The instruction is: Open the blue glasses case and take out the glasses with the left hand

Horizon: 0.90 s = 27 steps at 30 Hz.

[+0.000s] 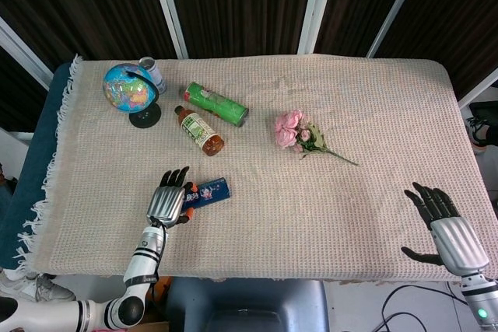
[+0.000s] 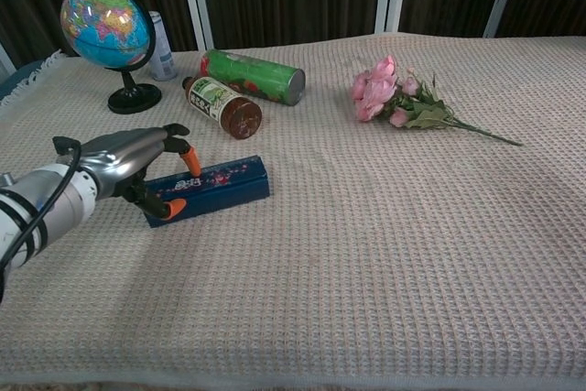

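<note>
1. We see the left hand (image 2: pixel 128 164), silver-backed with dark fingers and orange tips, lying low at the left end of the closed blue rectangular glasses case (image 2: pixel 212 189); its forearm comes in from the lower left corner.
2. Its fingers (image 2: pixel 180 146) curl over the case's far edge and the thumb sits at the near edge, so they bracket the end. We cannot tell whether they actually clamp it.
3. The case lies flat on the beige woven tablecloth (image 1: pixel 327 207), in front of the brown bottle with a green label (image 2: pixel 220 105).
4. The right hand (image 1: pixel 442 223) shows only in the head view, at the near right corner of the cloth, palm down, fingers spread, thumb out to the side, holding nothing.
</note>
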Tool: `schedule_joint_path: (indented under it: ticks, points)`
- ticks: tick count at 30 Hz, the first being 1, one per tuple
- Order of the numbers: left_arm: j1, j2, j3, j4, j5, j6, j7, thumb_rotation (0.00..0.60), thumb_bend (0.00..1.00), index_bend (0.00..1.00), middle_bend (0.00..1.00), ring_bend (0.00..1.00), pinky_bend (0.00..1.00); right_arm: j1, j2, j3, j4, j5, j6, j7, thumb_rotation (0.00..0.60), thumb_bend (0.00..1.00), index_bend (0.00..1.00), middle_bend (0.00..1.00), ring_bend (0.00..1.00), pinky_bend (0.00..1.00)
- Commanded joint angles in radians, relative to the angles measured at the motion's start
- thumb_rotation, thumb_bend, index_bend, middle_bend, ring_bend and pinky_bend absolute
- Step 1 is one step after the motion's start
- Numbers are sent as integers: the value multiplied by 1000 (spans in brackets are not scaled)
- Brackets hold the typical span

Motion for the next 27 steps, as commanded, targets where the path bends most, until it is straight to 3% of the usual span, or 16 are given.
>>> schedule_joint_path:
  ticks: [1, 12, 27]
  points:
    - [-7, 5, 2, -3, -19, -4, 8, 600, 329, 332, 0, 0, 11, -1, 0, 0, 1, 0, 1, 1, 600, 20, 0, 0, 0, 0]
    - [-22, 11, 6, -5, -36, -2, -10, 600, 338, 375, 10, 0, 14, -1, 1, 0, 2, -1, 2, 2, 600, 18, 0, 0, 0, 0]
    - [-33, 18, 9, -19, -48, 17, -24, 600, 433, 500, 40, 0, 14, -2, 0, 0, 3, -1, 4, 2, 600, 18, 0, 0, 0, 0]
